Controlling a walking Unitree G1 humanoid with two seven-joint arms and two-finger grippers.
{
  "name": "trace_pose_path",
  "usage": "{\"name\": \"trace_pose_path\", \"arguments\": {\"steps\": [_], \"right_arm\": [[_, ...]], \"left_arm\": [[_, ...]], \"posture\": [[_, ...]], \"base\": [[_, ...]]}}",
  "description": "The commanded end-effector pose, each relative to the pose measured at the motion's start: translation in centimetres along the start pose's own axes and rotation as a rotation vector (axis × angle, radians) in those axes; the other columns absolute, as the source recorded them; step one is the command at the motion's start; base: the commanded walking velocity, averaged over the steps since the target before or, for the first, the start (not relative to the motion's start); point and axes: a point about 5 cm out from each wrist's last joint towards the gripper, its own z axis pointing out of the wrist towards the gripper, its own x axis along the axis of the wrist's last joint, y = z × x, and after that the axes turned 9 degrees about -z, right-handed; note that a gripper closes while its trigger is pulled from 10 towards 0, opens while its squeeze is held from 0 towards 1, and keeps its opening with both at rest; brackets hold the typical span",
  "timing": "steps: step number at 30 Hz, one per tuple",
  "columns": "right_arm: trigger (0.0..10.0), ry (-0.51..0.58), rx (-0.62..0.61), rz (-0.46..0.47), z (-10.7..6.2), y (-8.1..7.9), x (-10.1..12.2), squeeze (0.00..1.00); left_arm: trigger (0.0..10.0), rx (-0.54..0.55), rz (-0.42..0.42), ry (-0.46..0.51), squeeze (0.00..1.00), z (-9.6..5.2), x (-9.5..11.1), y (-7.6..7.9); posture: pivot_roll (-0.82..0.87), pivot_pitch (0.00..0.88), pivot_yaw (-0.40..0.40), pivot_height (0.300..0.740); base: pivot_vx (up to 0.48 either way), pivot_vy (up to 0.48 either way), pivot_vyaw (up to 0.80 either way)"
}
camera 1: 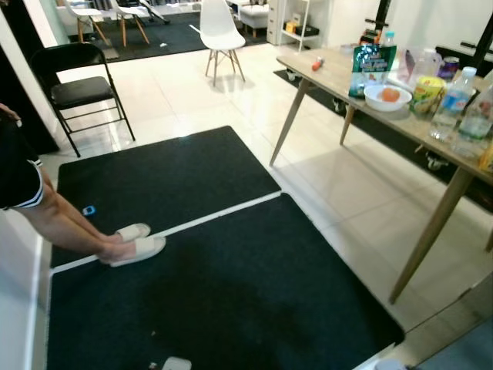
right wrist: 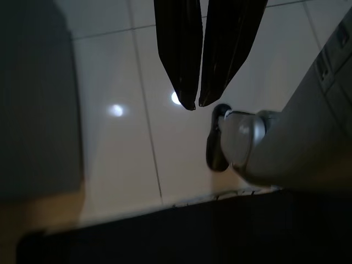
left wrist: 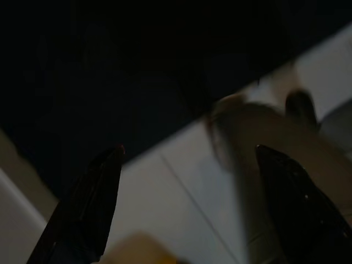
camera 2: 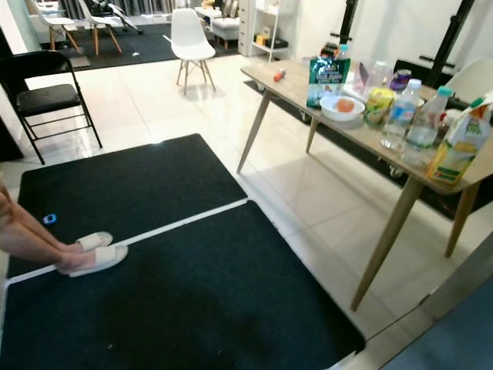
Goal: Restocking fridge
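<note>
A wooden table (camera 1: pixel 323 77) stands at the right with groceries on it. They include a green bag (camera 1: pixel 372 69), a white bowl (camera 1: pixel 387 97) holding an orange fruit, clear water bottles (camera 1: pixel 453 104), a yellow juice bottle (camera 2: pixel 461 146) and a can (camera 2: pixel 400 79). My left gripper (left wrist: pixel 190 148) hangs low over the edge of a dark mat, its two black fingers wide apart and empty. My right gripper (right wrist: pixel 197 105) hangs over pale floor tiles with its fingertips almost touching and nothing between them.
A person's legs (camera 1: pixel 69 223) in pale slippers (camera 1: pixel 137 248) stand on the black mat (camera 1: pixel 216 285) at the left. A black folding chair (camera 1: pixel 81 89) and a white chair (camera 1: pixel 219 31) stand further back. A small blue object (camera 1: pixel 88 210) lies on the mat.
</note>
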Motion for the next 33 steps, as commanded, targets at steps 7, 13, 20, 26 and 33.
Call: {"name": "trace_pose_path", "arguments": {"steps": [7,13,20,26,33], "right_arm": [[10.0,0.015,0.013,-0.001,0.26,-0.72,0.37,0.0],[10.0,0.012,0.014,0.0,0.26,-0.8,0.26,0.0],[10.0,0.01,0.015,-0.002,0.27,-0.81,0.27,0.0],[10.0,-0.016,0.009,-0.005,0.27,-0.81,0.05,0.0],[10.0,-0.053,0.022,0.01,0.27,-1.01,-0.38,0.0]], "left_arm": [[10.0,0.001,0.006,-0.062,0.0,-0.31,-1.64,-0.12],[10.0,0.002,0.008,-0.064,0.0,-0.32,-1.67,-0.11],[10.0,0.002,0.009,-0.064,0.0,-0.32,-1.7,-0.1],[10.0,0.001,0.009,-0.064,0.0,-0.31,-1.7,-0.07],[10.0,0.002,0.011,-0.067,0.0,-0.35,-1.82,-0.08]], "posture": [[-0.08,0.009,-0.016,0.74],[-0.08,0.008,-0.017,0.74],[-0.08,0.007,-0.018,0.74],[-0.08,0.007,-0.018,0.74],[-0.08,0.01,-0.019,0.74]], "base": [[0.363,0.0,0.0],[0.363,0.0,0.0],[0.364,0.0,0.0],[0.421,0.0,0.0],[0.447,0.0,-0.63]]}}
